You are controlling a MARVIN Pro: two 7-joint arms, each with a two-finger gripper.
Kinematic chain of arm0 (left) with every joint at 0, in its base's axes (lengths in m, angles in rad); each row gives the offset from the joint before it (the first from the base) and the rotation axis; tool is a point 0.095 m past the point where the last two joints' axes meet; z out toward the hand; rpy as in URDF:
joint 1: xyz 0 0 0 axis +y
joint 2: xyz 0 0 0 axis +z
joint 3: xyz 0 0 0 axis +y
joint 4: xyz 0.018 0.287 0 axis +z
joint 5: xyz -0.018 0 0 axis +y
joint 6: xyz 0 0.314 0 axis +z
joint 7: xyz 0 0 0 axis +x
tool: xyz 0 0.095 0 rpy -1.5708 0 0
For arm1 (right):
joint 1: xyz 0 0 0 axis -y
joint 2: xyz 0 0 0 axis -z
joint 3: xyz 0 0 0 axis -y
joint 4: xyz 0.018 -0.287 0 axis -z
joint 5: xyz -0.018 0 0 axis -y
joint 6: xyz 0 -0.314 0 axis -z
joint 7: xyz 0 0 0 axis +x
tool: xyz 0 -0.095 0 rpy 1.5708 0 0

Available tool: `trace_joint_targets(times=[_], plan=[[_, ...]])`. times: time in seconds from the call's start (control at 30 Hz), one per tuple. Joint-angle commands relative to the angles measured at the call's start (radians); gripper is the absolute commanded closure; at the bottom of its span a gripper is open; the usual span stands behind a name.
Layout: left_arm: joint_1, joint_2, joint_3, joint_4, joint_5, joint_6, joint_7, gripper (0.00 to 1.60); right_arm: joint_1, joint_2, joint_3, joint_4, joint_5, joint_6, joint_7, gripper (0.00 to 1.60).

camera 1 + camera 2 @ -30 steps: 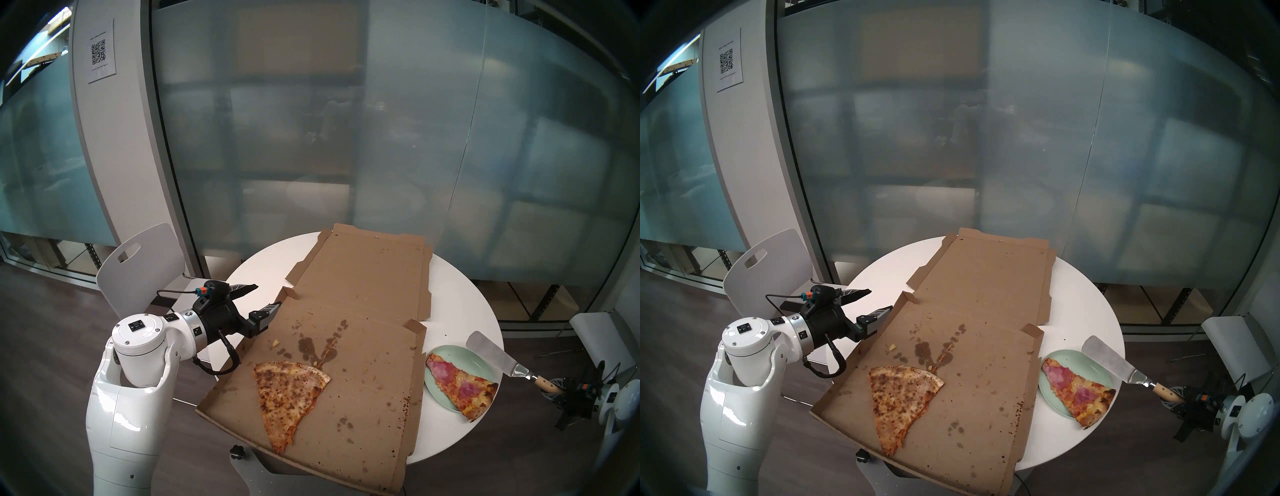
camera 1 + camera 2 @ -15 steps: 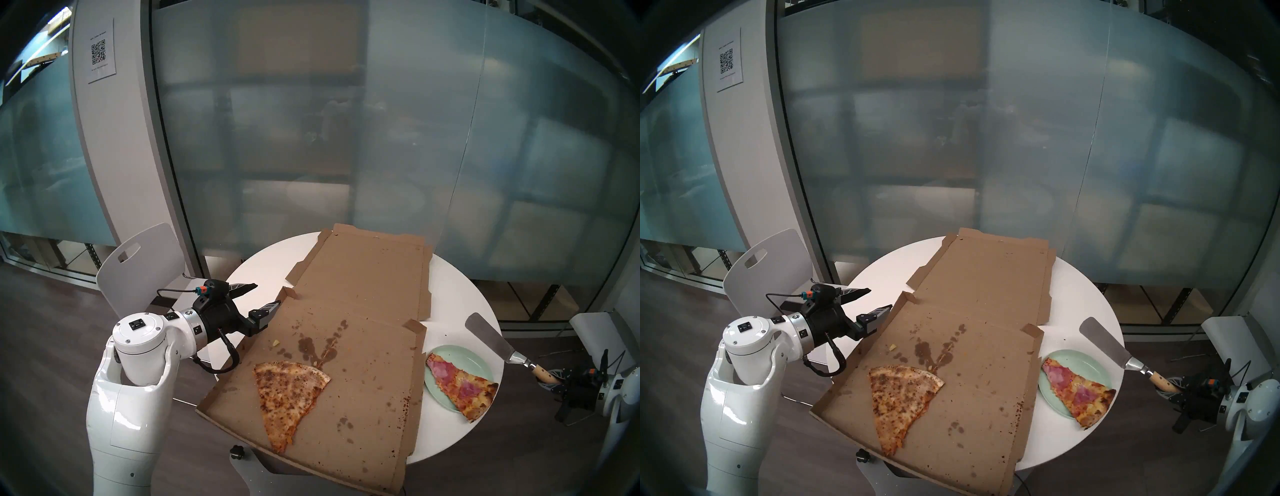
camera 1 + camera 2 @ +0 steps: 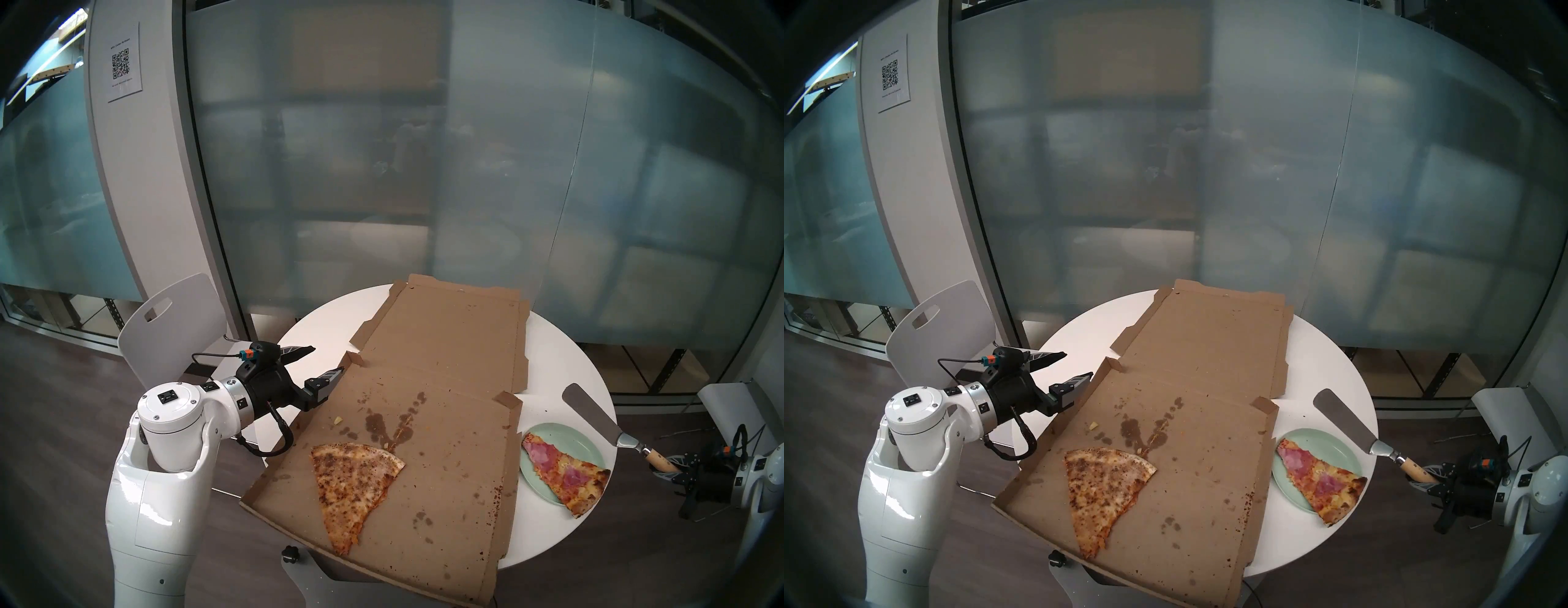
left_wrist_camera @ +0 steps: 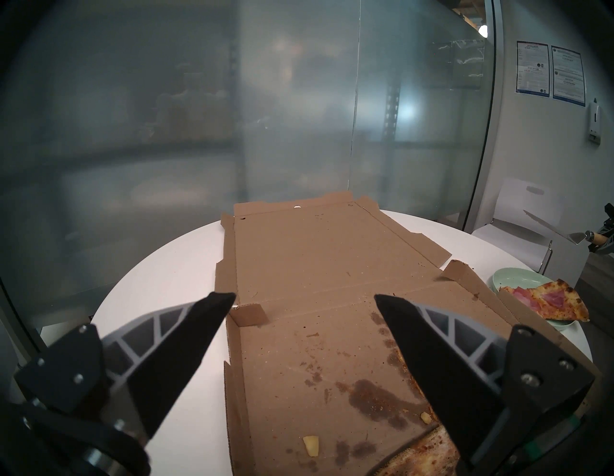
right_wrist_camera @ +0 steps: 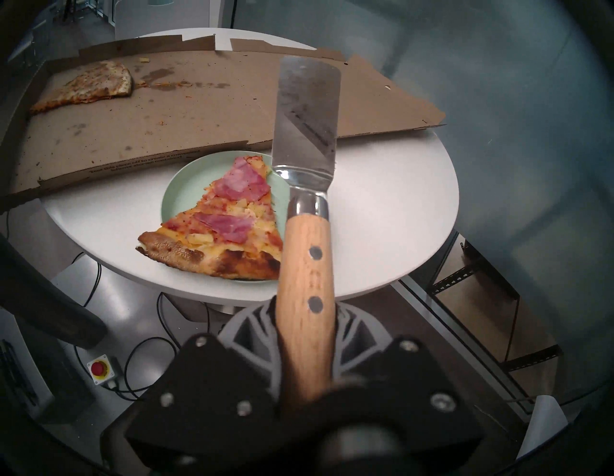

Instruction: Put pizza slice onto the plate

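Note:
The pizza slice point(image 3: 564, 471) with ham and pineapple lies on the mint-green plate point(image 3: 564, 435) at the table's right side, its crust end hanging over the near rim. It also shows in the right wrist view point(image 5: 229, 226) on the plate point(image 5: 186, 192). My right gripper point(image 3: 674, 469) is shut on the wooden handle of a metal spatula point(image 3: 589, 409), whose blade hangs in the air just behind the plate, off the slice. My left gripper point(image 3: 327, 360) is open and empty at the left edge of the pizza box.
An open cardboard pizza box point(image 3: 445, 339) covers most of the round white table point(image 3: 551, 352) and holds a plain speckled slice point(image 3: 352, 471) at its near left. A white chair point(image 3: 169, 327) stands at the left, another point(image 3: 729, 407) at the right. A frosted glass wall stands behind.
The spatula blade has lifted from over the plate's far rim and tilted up and back. The right wrist has drawn a little to the right. The left arm and the slice have not moved.

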State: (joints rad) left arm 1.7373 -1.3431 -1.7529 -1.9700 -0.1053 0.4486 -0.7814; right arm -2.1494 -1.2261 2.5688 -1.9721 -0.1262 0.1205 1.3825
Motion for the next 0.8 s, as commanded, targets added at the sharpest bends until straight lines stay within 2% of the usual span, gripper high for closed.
trace_joint_targets(times=[0.0, 0.77], plan=[[0.002, -0.003, 0.0, -0.031, -0.003, 0.003, -0.002, 0.0, 0.004, -0.003, 0.008, -0.02, 0.011, -0.011, 0.002, 1.6], [0.038, -0.017, -0.016, -0.062, -0.005, -0.005, 0.007, 0.0, 0.0, -0.071, -0.073, -0.12, -0.011, -0.01, 0.025, 1.6]])
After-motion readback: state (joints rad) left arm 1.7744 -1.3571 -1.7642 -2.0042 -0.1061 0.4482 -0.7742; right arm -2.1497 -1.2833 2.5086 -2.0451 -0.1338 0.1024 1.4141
